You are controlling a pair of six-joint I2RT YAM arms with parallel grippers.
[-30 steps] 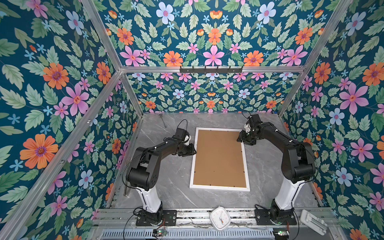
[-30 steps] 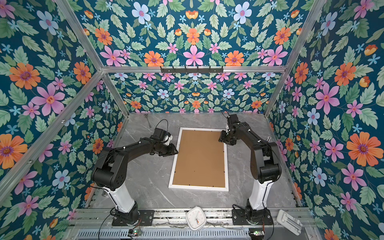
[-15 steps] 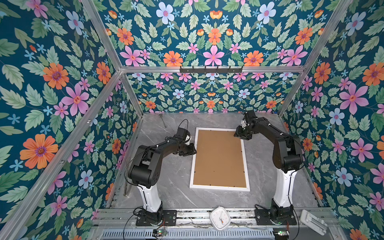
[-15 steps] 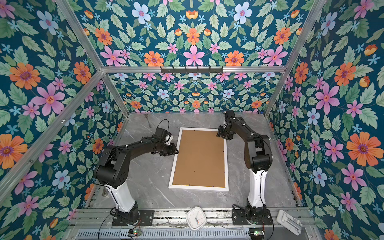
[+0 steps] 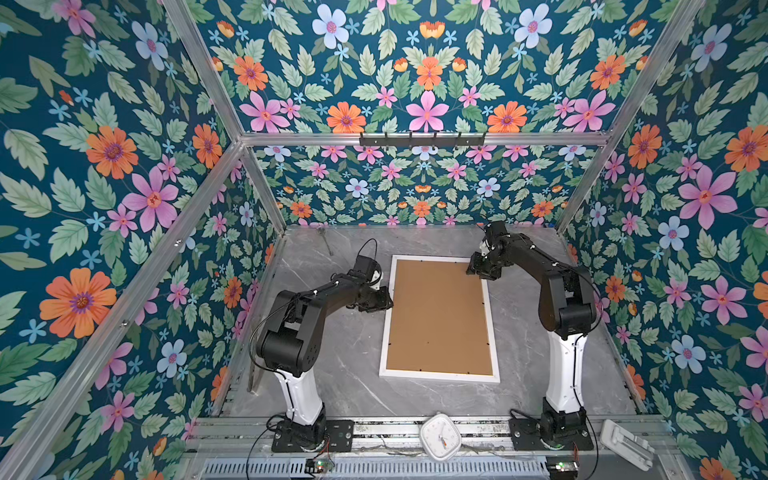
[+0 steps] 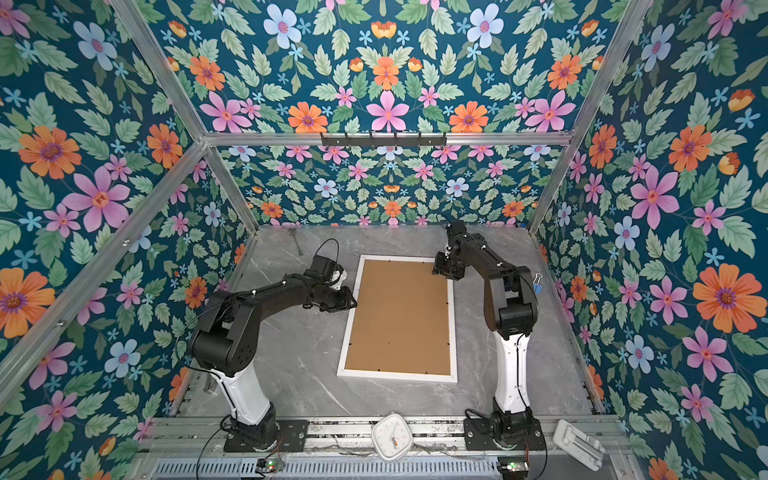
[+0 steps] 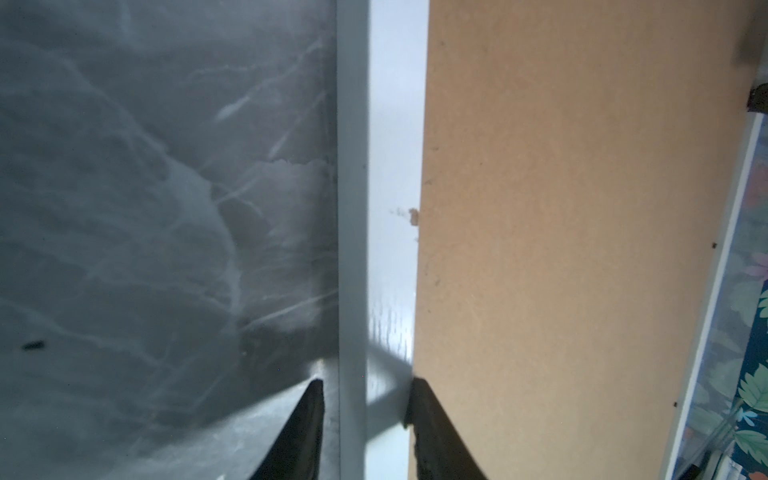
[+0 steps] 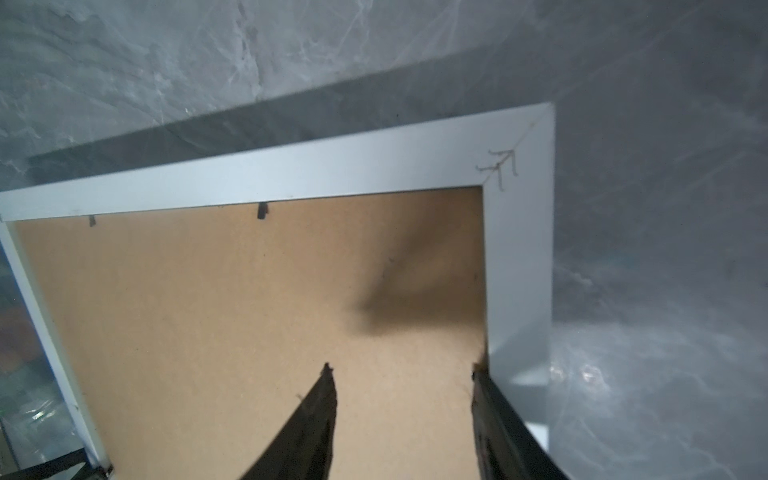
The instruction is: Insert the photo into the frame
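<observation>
Brown board (image 5: pixel 438 316) facing up, sitting inside the white frame (image 5: pixel 438 375), flat on the grey table (image 5: pixel 340 365), centre of both top views. Left gripper (image 7: pixel 365 386) straddles the frame's left rail, one finger on each side. Pinching or not, I cannot tell. Right gripper (image 8: pixel 401 370) at the frame's upper right corner, jaws apart over the board, grasping nothing.

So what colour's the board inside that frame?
The backing board is plain brown, clearest in a top view.
</observation>
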